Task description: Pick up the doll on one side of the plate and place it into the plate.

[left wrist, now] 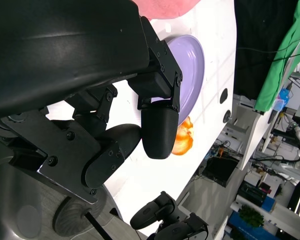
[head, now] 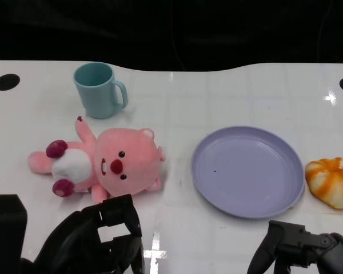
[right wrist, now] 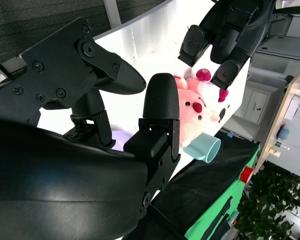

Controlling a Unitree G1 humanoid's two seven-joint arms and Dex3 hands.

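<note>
Just beyond the left hand [head: 97, 234], empty with fingers apart, lies the pink doll [head: 106, 162], untouched.

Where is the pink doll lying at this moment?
In the head view the pink doll lies on the white table, left of the purple plate and just below the teal cup, with the left hand close in front.

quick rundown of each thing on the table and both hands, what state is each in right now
pink doll: lying on its back left of the plate, not held
purple plate: flat on the table, empty
teal mug: upright, behind the doll
orange bun: on the table right of the plate
left hand: near the doll, fingers apart, holding nothing
right hand: low near the plate, holding nothing
</note>
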